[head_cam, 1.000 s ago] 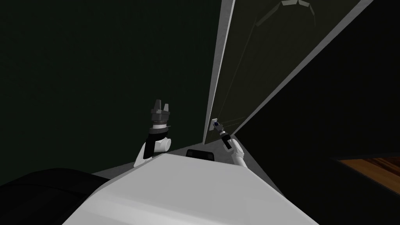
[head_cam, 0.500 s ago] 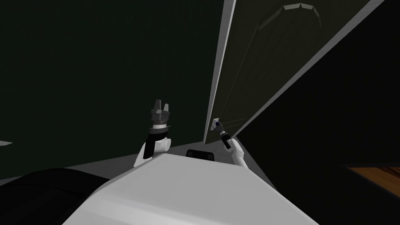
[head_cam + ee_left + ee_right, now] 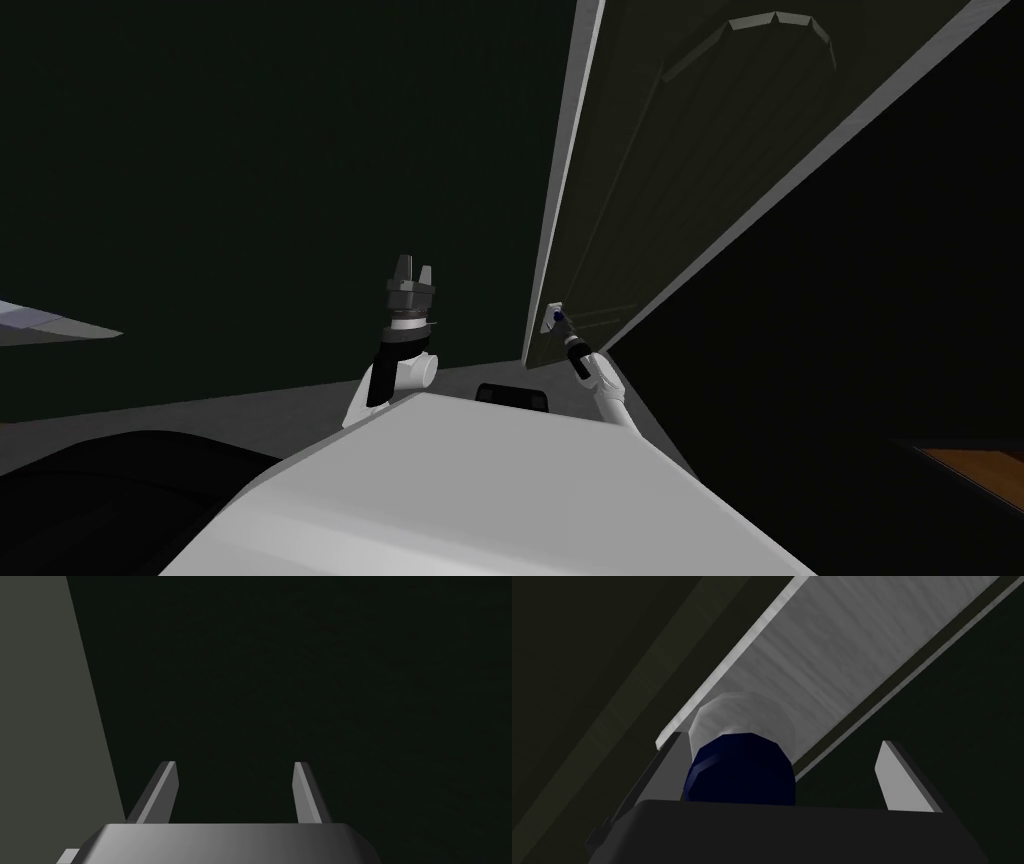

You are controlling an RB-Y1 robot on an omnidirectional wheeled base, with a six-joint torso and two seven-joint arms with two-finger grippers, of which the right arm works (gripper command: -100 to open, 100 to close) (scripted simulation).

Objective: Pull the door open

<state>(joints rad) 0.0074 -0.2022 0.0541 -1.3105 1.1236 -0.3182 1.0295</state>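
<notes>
- Dim all round: a dark green wall (image 3: 250, 150) takes up most of the head view, with a strip of grey floor (image 3: 200, 415) at its foot. The door (image 3: 680, 150), a dark panelled leaf, stands to the right of it.
- Along the door's left side runs its light grey frame (image 3: 558, 200). The leaf still looks shut.
- Low on the door, close to that side, sits the dark blue knob (image 3: 739, 773) on a pale collar (image 3: 742, 711). It looks like the one place to pull from, which is likely why the right arm reaches out to it.
- Spread wide and not clamped, the right end effector (image 3: 779, 740) has the knob between its fingers. The knob touches, or all but touches, one finger (image 3: 664, 763), while the other (image 3: 899, 781) stands well apart from it.
- Held so, the knob is hooked rather than gripped. A pull would probably load that one finger only, and the round knob could slip out.
- Raised in front of the wall and well apart from the door, the left end effector (image 3: 411, 268) has its fingers parted and holds nothing. It is likely kept there to leave the leaf room to swing.
</notes>
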